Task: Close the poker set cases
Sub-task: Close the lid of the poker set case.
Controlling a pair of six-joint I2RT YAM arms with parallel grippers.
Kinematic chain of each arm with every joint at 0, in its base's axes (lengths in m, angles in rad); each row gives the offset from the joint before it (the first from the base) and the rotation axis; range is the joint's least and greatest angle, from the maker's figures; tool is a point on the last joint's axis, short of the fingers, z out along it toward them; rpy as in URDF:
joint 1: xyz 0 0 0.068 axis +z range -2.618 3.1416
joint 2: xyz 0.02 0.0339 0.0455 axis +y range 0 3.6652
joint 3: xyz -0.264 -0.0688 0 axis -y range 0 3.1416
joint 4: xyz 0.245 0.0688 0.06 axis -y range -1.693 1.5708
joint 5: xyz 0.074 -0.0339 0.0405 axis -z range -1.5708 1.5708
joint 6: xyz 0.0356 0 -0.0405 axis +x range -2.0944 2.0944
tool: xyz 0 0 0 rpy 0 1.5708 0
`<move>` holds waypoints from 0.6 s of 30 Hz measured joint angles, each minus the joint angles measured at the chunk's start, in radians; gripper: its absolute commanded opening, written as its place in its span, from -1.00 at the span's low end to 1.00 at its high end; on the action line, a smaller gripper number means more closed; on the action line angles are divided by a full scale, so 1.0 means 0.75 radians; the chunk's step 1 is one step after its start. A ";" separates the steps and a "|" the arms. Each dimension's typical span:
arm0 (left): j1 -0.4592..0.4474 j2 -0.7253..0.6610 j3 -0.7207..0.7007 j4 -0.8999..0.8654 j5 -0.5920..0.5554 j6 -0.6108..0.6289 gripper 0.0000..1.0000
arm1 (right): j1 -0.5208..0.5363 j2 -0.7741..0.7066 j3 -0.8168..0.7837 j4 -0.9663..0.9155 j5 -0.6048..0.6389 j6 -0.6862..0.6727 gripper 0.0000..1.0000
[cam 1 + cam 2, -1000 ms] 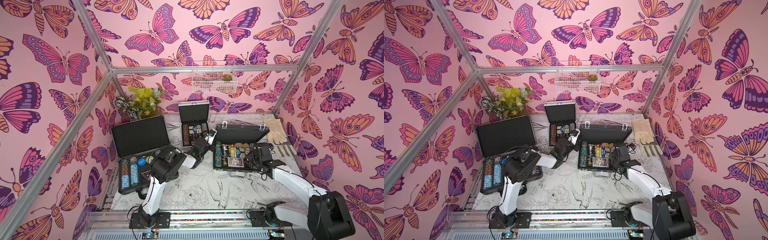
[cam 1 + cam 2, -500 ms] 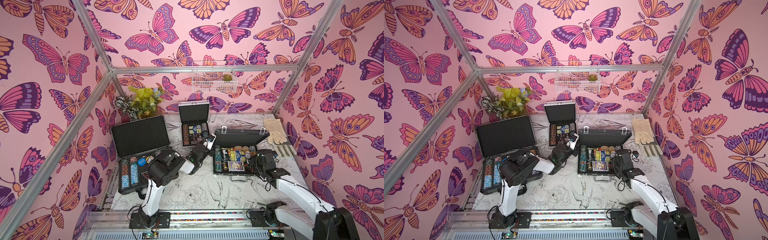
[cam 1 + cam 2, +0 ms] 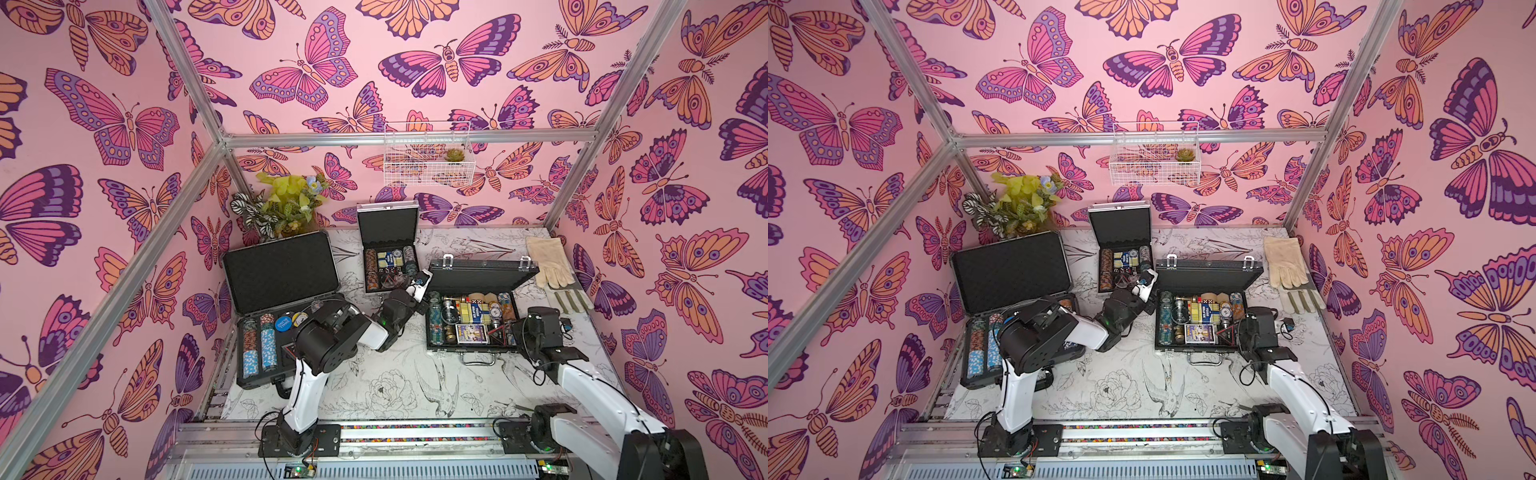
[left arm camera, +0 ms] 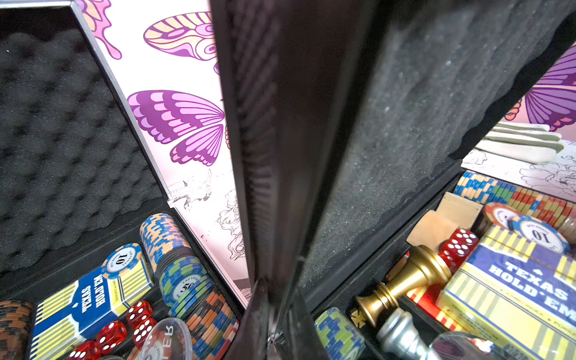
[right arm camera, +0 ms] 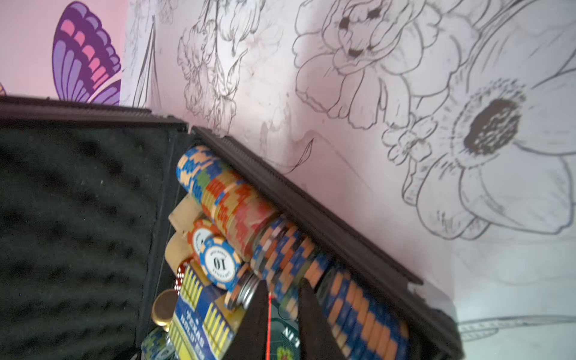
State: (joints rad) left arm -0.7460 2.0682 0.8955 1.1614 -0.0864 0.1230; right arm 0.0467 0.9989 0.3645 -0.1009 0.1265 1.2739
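Three poker set cases stand open on the table. The large black ribbed one (image 3: 282, 270) is at the left and the small silver one (image 3: 388, 226) at the back, both lids upright. On the medium black one (image 3: 469, 324), right of centre, the lid (image 3: 482, 276) leans forward over chips, cards and dice. My left gripper (image 3: 420, 284) (image 4: 277, 307) is shut on that lid's left side edge. My right gripper (image 3: 509, 332) (image 5: 282, 299) hovers over the chips at the case's right end, fingers slightly apart, holding nothing.
A cream work glove (image 3: 548, 262) lies at the back right beside the medium case. Artificial plants (image 3: 286, 203) fill the back left corner. A wire basket (image 3: 428, 162) hangs on the back wall. Bare flower-print tabletop (image 3: 395, 382) stretches before the cases.
The medium case's lid has tipped further forward with my left gripper on its edge. My right arm has drawn back toward the front, to the case's right end.
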 measured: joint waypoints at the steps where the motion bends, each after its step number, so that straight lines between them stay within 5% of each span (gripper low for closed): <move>1: 0.000 0.000 -0.003 0.005 0.001 0.005 -0.70 | -0.016 0.017 0.000 0.004 -0.013 -0.010 -0.55; 8: -0.001 0.000 -0.034 0.050 0.008 0.042 -0.69 | -0.110 0.127 0.043 0.053 -0.143 -0.097 -0.54; 18: -0.017 0.000 -0.085 0.106 0.021 0.117 -0.32 | -0.150 0.132 0.163 0.109 -0.320 -0.229 -0.52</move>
State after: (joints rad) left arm -0.7586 2.0682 0.8318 1.2407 -0.0704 0.2108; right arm -0.0658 1.0977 0.4866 -0.0193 -0.1139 1.1023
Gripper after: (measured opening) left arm 0.325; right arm 0.240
